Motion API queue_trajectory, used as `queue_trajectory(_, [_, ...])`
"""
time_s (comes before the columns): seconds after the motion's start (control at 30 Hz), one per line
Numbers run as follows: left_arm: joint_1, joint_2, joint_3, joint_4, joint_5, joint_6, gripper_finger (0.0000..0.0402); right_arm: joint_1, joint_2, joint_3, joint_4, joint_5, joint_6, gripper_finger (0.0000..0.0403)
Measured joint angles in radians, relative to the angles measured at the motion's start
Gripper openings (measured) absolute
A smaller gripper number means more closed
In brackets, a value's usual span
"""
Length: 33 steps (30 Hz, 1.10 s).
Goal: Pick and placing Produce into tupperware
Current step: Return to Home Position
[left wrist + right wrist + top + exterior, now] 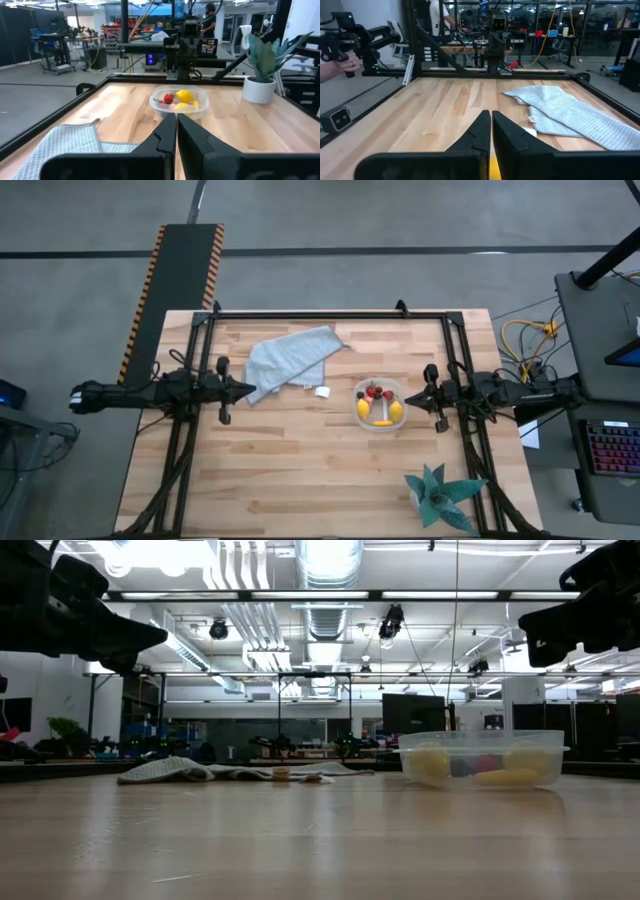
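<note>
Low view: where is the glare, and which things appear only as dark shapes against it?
Low view: the ceiling lamps glare white, so the left gripper and the right gripper are black shapes; the table shines faintly. High view: even light, no hard shadows on the table.

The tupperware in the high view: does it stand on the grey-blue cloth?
No, the tupperware stands on the wooden table, clearly apart from the cloth.

The right hand [491, 117] is holding its dark fingers [474, 137] pressed together over the pale wooden table [445, 105]. A rumpled grey-blue cloth [570, 115] is lying at one o'clock; the other dark arm [495, 42] is sitting at twelve.
</note>
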Motion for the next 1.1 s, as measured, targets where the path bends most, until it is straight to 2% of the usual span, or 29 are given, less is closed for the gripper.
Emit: queue_trajectory(1.1, [0.000, 0.013, -0.003, 0.000, 0.013, 0.003, 0.0000, 0.000, 0.001, 0.000, -0.002, 0.023, 0.052, 0.0009])
